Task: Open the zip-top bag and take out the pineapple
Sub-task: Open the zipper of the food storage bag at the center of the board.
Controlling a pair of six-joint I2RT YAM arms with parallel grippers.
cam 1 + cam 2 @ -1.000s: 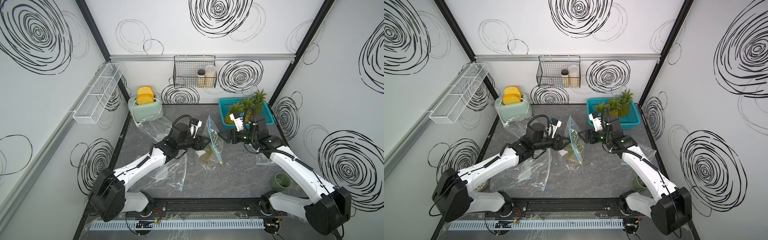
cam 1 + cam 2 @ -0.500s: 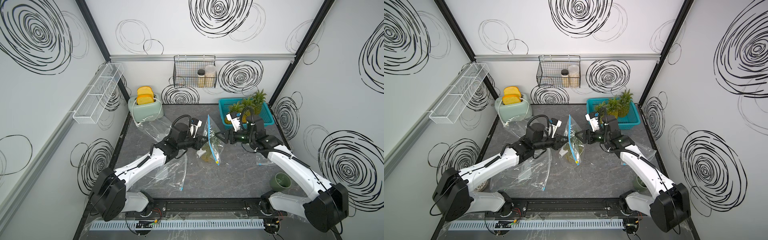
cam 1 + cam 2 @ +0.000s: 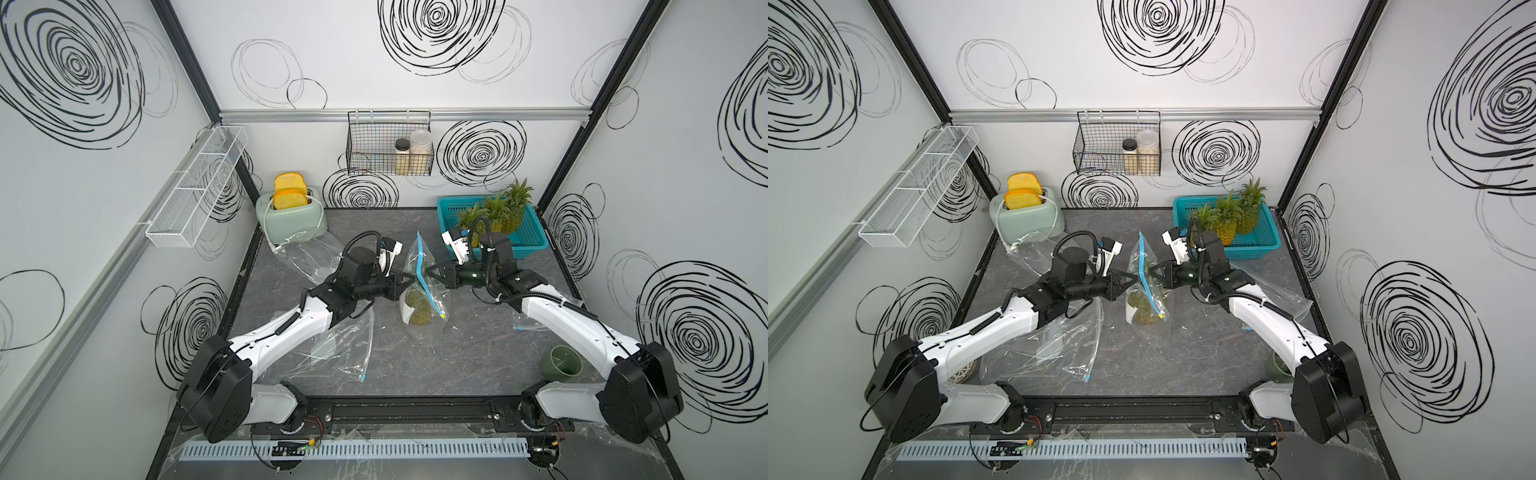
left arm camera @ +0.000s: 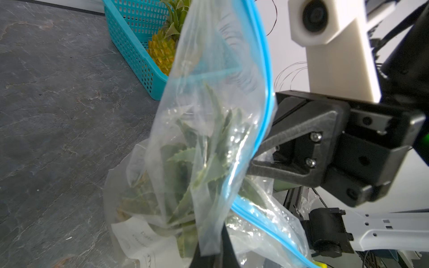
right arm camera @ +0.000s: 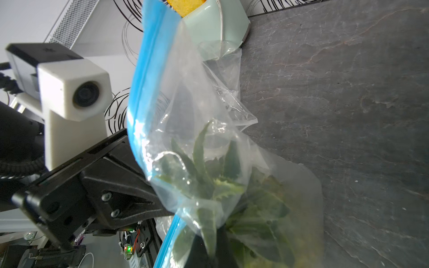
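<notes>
Off-task stock as I see it in both top views:
- Mint toaster (image 3: 291,216) at the back left corner of the table (image 3: 478,345), with two toast slices (image 3: 289,192) upright in its slots.
- Black wire basket (image 3: 374,153) on the back wall, two jars (image 3: 402,154) inside.
- White mesh rack (image 3: 195,187) on the left wall.
- Teal basket (image 3: 528,239) at back right, three pineapples (image 3: 509,210) standing in it.
- Green cup (image 3: 561,363) at front right.
- Empty clear bags (image 3: 345,345), crumpled, at left.

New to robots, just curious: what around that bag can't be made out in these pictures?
- Zip: open or sealed is unclear; both top views show it edge-on and thin.
- Pineapple fruit: blurred behind the crinkled bag in both wrist views.
- Label writing: left wrist view, too blurred to read.
</notes>
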